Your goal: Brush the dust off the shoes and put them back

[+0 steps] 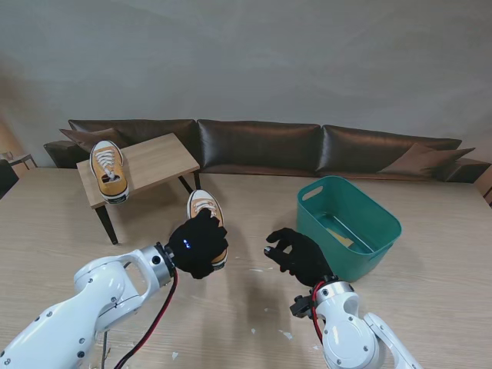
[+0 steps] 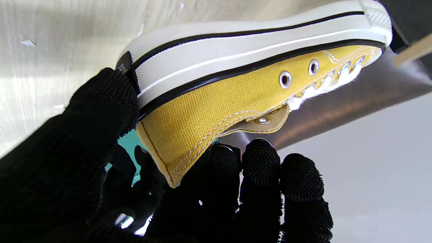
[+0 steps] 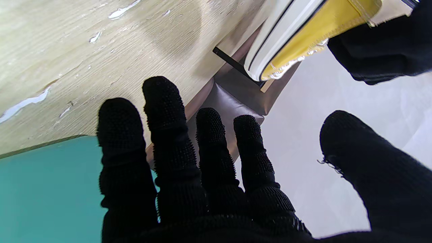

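Yellow sneaker (image 1: 206, 206) is gripped at its heel by the black-gloved left hand (image 1: 199, 244) over the table (image 1: 430, 307). Second sneaker (image 1: 108, 169) sits on a small wooden stand (image 1: 157, 157). Right hand (image 1: 298, 255) is spread and empty beside a green bin (image 1: 384, 223) holding something flat and pale.

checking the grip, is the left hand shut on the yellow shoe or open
Shut on it: the left hand has its fingers wrapped around the yellow shoe's heel.

No legible text anywhere (heel patch of the shoe (image 2: 216, 111) unreadable)
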You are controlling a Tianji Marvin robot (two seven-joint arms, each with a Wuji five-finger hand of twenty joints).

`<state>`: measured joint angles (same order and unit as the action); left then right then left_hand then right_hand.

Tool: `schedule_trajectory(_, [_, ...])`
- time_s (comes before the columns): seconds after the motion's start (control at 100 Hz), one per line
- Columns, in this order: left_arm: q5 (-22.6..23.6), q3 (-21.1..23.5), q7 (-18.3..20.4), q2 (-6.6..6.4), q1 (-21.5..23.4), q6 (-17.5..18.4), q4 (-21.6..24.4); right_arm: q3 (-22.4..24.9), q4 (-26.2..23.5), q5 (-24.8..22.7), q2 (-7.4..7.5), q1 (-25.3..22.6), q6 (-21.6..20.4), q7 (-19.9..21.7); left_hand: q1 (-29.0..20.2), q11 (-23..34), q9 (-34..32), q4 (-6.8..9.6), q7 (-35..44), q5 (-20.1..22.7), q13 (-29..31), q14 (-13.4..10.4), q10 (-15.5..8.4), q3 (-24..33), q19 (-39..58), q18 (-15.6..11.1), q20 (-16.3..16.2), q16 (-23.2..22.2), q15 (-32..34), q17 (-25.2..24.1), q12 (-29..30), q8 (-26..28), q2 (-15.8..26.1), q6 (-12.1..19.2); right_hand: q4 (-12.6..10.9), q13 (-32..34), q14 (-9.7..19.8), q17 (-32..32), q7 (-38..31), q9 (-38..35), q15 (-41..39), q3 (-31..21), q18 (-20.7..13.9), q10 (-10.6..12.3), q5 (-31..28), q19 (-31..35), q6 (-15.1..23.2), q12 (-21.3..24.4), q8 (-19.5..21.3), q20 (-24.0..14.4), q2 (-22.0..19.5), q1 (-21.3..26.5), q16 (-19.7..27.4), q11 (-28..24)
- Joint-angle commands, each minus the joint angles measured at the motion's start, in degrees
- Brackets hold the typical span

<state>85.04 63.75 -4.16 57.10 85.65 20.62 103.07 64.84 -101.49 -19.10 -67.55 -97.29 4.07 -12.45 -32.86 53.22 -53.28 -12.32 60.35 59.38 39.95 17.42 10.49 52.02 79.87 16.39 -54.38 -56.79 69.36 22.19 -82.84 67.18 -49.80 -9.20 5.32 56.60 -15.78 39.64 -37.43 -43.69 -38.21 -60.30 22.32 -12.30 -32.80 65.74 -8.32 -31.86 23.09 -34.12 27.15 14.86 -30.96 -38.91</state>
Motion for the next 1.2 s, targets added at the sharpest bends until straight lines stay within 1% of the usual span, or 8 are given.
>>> schedule_trajectory(0.0, [0.41, 1.19, 0.08, -0.11, -1.7, 0.53, 1.9, -0.16, -0.02, 0.02, -0.13, -0.17, 0.04, 0.71, -8.36, 0.04, -1.56, 2.54, 39.06, 8.11, 2.83, -0.32, -3.68, 6.99, 2.9, -0.47, 0.81, 0.56, -0.29, 0.7, -0.82, 9.02, 3.34, 5.21, -1.1, 0.07, -0.31, -14.36, -0.8, -1.15, -0.46, 0.35, 1.16, 0.28, 1.88, -0.69, -0.03, 0.78, -0.43, -1.04, -1.25, -1.04, -0.56, -0.13])
schedule_trajectory(0.29, [1.2, 4.08, -1.33, -0.21, -5.27, 4.03, 2.25, -0.08, 0.07, 0.16, -0.14, -0.09, 0.02, 0.75, -7.67, -0.27, -1.83, 2.52, 39.03, 7.99, 3.32, -0.83, -4.16, 7.08, 3.23, -0.93, 1.78, 0.88, -0.5, 1.03, -0.4, 9.13, 3.54, 5.75, -1.11, 0.01, -0.33, -14.37, -0.8, -1.11, -0.45, 0.33, 1.24, 0.26, 1.78, -0.7, -0.08, 0.78, -0.44, -1.03, -1.3, -1.01, -0.56, -0.1])
schedule_trajectory(0.47, [1.01, 4.47, -1.96, -0.24, -7.61, 4.72, 0.73, -0.09, 0.11, 0.33, -0.16, -0.03, 0.13, 0.77, -7.58, -0.27, -1.81, 2.51, 39.01, 7.98, 3.31, -0.82, -4.13, 7.06, 3.41, -0.88, 2.12, 0.93, -0.48, 1.12, -0.34, 9.19, 3.7, 5.77, -1.11, -0.02, -0.32, -14.34, -0.78, -1.19, -0.43, 0.33, 1.19, 0.21, 1.8, -0.68, -0.09, 0.77, -0.45, -1.03, -1.29, -1.01, -0.56, -0.15])
schedule_trajectory(0.61, [0.45, 4.4, -2.92, -0.2, -9.14, 4.25, -1.52, -0.26, 0.38, 0.86, -0.25, 0.22, 0.5, 0.84, -7.5, -0.34, -1.92, 2.49, 39.03, 7.77, 3.31, -0.82, -4.2, 7.02, 3.46, -0.93, 2.44, 0.96, -0.47, 1.14, -0.22, 9.32, 3.74, 6.03, -1.12, 0.04, -0.26, -14.36, -0.76, -1.23, -0.47, 0.34, 1.19, 0.16, 1.8, -0.69, -0.1, 0.76, -0.45, -1.02, -1.3, -0.98, -0.57, -0.16])
schedule_trajectory(0.85, [-1.15, 4.54, -4.96, -0.28, -13.54, 4.05, -8.27, -1.73, 1.51, 2.67, -0.66, 2.14, 2.64, 0.99, -7.76, -0.34, -1.94, 2.33, 38.98, 7.77, 3.31, -0.82, -4.19, 6.99, 3.56, -0.89, 2.88, 1.0, -0.45, 1.11, -0.37, 9.49, 3.78, 6.12, -1.09, 0.01, -0.4, -14.41, -0.82, -1.2, -0.51, 0.21, 1.22, 0.18, 1.81, -0.68, -0.2, 0.76, -0.44, -1.02, -1.22, -0.96, -0.58, -0.19])
schedule_trajectory(0.95, [-2.07, 4.3, -6.47, -0.37, -16.49, 4.39, -12.25, -2.33, 1.87, 3.04, -0.75, 3.41, 3.89, 1.41, -8.01, -0.49, -1.95, 2.12, 38.95, 7.69, 3.3, -0.82, -3.89, 6.9, 3.52, -0.78, 3.03, 1.01, -0.46, 0.95, -0.45, 9.56, 3.76, 5.91, -1.08, -0.01, -0.32, -14.41, -0.85, -1.09, -0.5, 0.18, 1.22, 0.23, 1.97, -0.68, -0.13, 0.77, -0.43, -1.0, -1.26, -1.03, -0.57, -0.18])
schedule_trajectory(1.05, [-2.41, 3.61, -8.9, -0.56, -19.76, 4.48, -16.6, -2.57, 2.18, 3.27, -0.86, 4.64, 5.15, 1.68, -8.23, -0.79, -1.88, 1.92, 38.88, 7.56, 3.25, -0.62, -3.74, 6.63, 3.43, -0.71, 3.19, 1.14, -0.78, 0.8, -0.51, 9.65, 3.84, 5.67, -1.08, 0.02, -0.28, -14.4, -0.94, -1.16, -0.53, 0.16, 1.18, 0.2, 2.03, -0.67, -0.06, 0.76, -0.41, -0.99, -1.31, -1.06, -0.57, -0.25])
schedule_trajectory(1.19, [-3.27, 1.52, -11.53, -0.76, -24.58, 4.34, -22.69, -2.77, 3.22, 3.92, -1.05, 6.63, 6.87, 2.12, -8.37, -0.99, -1.87, 1.8, 38.81, 7.45, 3.22, -0.5, -3.66, 6.46, 3.39, -0.64, 3.28, 1.19, -0.98, 0.64, -0.63, 9.76, 3.89, 5.52, -1.08, -0.02, -0.42, -14.41, -0.99, -1.13, -0.5, 0.09, 1.1, 0.2, 2.07, -0.68, -0.15, 0.77, -0.42, -0.97, -1.3, -1.01, -0.55, -0.26])
